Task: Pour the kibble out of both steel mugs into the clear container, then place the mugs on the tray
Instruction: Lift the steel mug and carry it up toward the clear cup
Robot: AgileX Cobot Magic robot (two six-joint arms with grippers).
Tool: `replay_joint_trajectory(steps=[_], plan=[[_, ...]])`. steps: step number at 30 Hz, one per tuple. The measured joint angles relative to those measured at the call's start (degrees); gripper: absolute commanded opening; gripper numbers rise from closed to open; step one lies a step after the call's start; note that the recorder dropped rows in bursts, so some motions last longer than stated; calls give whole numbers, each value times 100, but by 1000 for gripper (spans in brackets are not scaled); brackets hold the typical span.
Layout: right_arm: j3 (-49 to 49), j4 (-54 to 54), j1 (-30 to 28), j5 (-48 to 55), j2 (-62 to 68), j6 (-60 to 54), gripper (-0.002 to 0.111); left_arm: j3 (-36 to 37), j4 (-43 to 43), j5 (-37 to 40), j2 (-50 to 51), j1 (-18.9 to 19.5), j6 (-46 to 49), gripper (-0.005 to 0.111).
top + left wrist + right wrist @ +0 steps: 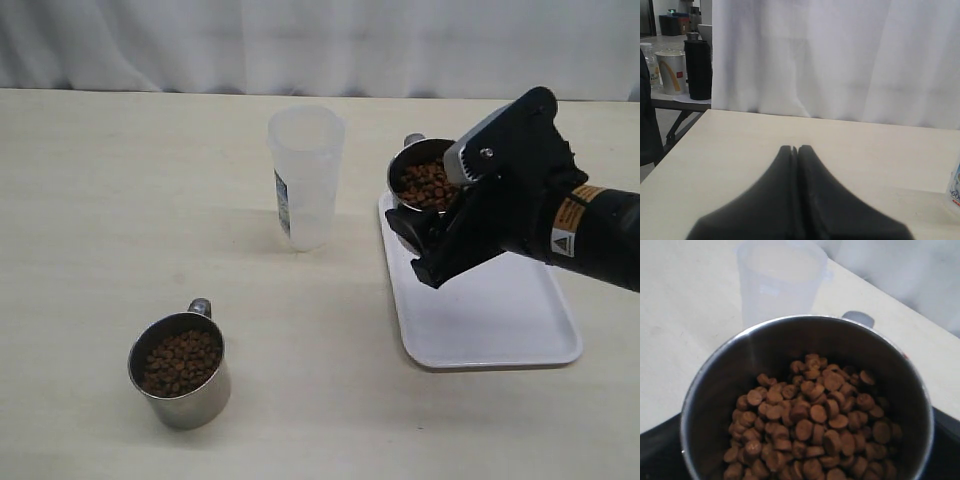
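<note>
At the far-left corner of the tray [500, 310], the right hand [426, 236] grasps the far steel mug [408, 160], one black finger on each side of its wall. The mug is upright or nearly so, mouth up, handle pointing to the far side. Kibble [428, 186] fills its lower part. Whether its base touches the tray cannot be told; the hand hides it.

Clear container [305, 175]: upright on the tabletop [120, 200], just left of the tray and of the grasped mug, apart from both. In the right wrist view it stands just beyond the mug's rim. No kibble shows inside it.

Near steel mug [190, 395]: upright on the tabletop, near left, well apart from the container and the tray, handle to the far side. It holds its own kibble. No hand is near it.

Left hand [794, 150]: clenched on nothing, finger pads pressed together, above bare tabletop and pointing toward the white curtain [300, 40]. It does not show in the exterior view. The rest of the tray is bare white.
</note>
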Motion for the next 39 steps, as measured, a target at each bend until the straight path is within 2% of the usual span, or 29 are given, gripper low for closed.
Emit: replay_joint_trajectory(steps=[18, 20, 25, 30, 39], plan=[[-13, -58, 0, 94, -33, -154, 4, 0, 0, 0, 0, 0, 0, 0], [-13, -335, 0, 94, -33, 36, 4, 0, 0, 0, 0, 0, 0, 0], [-152, -1775, -17, 156, -33, 1431, 4, 0, 0, 0, 0, 0, 0, 0], [-485, -2632, -41, 575, -33, 2267, 4, 0, 0, 0, 0, 0, 0, 0], [-1142, -2930, -45, 941, -22, 2530, 4, 0, 0, 0, 0, 0, 0, 0]])
